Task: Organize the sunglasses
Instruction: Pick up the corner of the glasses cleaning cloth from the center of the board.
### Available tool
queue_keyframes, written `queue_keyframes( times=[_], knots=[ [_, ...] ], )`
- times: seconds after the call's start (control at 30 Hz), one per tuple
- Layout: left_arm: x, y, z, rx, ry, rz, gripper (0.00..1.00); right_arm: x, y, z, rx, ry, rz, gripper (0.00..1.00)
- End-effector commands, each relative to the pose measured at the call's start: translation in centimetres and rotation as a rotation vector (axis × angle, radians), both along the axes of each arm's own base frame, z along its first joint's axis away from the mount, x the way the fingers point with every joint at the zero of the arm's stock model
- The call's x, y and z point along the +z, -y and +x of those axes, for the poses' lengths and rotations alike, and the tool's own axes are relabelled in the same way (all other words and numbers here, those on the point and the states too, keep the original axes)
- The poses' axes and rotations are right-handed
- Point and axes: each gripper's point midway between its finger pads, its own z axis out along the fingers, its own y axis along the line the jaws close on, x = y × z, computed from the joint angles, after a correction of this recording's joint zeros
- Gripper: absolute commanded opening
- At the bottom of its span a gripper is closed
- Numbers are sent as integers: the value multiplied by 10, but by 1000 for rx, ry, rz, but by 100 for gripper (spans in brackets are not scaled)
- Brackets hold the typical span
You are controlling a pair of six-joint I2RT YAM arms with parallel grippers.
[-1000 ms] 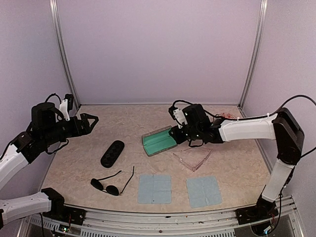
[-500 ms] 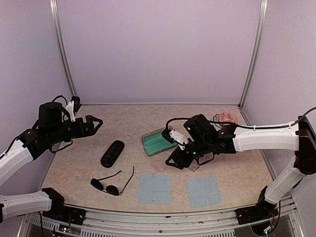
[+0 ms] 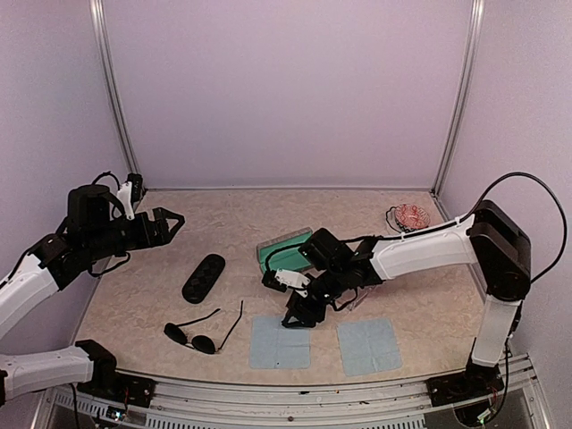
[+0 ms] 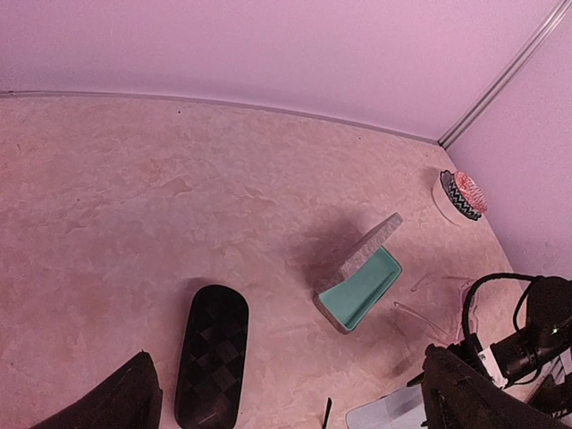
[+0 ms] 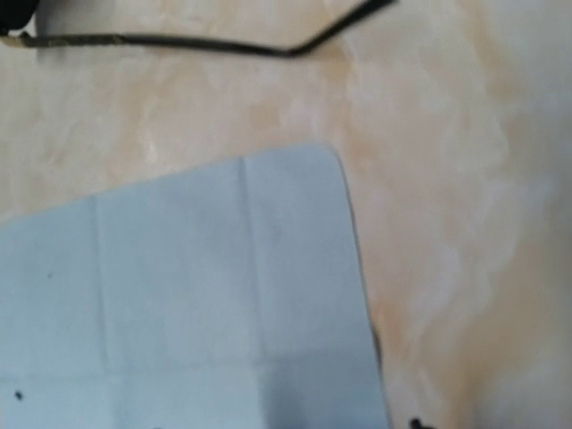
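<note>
The dark wire-framed sunglasses (image 3: 201, 337) lie unfolded near the front left; one thin black arm (image 5: 179, 40) crosses the top of the right wrist view. The clear pale sunglasses (image 4: 420, 319) lie right of the grey case, mostly hidden under my right forearm in the top view. My right gripper (image 3: 296, 315) hangs low over the top right corner of the left blue cloth (image 3: 280, 341). Nothing is between its jaws, and they seem to be apart. My left gripper (image 3: 170, 221) (image 4: 288, 356) is wide open, raised above the table's left side.
A black oval case (image 3: 204, 278) lies shut, left of centre. A grey case with teal lining (image 3: 286, 252) stands open behind my right gripper. A second blue cloth (image 3: 368, 346) lies at the front right. A small red-patterned round thing (image 3: 412, 214) sits at the back right.
My right arm has swung from the grey case forward and left, past the clear sunglasses, down to the left cloth. The left arm has hardly moved.
</note>
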Motion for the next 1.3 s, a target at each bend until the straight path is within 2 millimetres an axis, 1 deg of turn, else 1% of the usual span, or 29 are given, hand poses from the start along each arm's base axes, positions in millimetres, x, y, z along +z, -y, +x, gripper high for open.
queue_keyframes(
  times=[0.0, 0.1, 0.23, 0.33, 0.5, 0.9, 1.07, 1.27],
  knots=[
    [2, -2, 0, 0, 14, 4, 99, 8, -12, 7, 111, 59, 41, 57],
    [3, -2, 0, -1, 16, 4, 99, 1, -13, 10, 127, 55, 32, 56],
    [3, -3, 1, 6, 17, 8, 99, -5, -17, 12, 139, 51, 29, 52],
    [3, -3, 1, 5, 15, 8, 99, -10, -18, 17, 129, 58, 12, 50],
    [3, -3, 1, 3, 15, 7, 99, -20, -20, 19, 129, 46, 3, 47],
    [3, -3, 1, 4, 16, 8, 99, -34, -22, 27, 106, 56, -20, 40],
    [2, -3, 1, 5, 14, 9, 99, -40, -20, 26, 104, 52, -31, 37],
    [3, -3, 1, 4, 14, 9, 99, -48, -16, 14, 137, 61, -47, 33]
  ],
)
